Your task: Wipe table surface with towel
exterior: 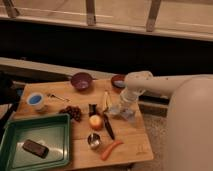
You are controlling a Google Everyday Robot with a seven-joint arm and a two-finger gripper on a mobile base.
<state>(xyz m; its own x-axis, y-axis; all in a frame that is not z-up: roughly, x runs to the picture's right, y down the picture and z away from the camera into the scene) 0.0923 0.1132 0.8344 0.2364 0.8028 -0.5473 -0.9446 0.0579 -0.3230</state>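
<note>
The wooden table (130, 142) carries several kitchen items. My gripper (119, 109) comes in from the right on a white arm (150, 84) and is low over the table's right middle, just right of a banana (106, 100). A pale, crumpled cloth-like thing (127, 113), probably the towel, lies at the gripper, against the table top. I cannot tell whether the gripper holds it.
A purple bowl (81, 81) and a dark bowl (118, 80) stand at the back. A blue-and-white cup (36, 100), a spoon (58, 96) and grapes (73, 113) are on the left. A green tray (50, 131) holds a dark object (35, 148). An orange fruit (95, 122), a knife (108, 127), a metal cup (93, 141) and a carrot (111, 149) are at the front.
</note>
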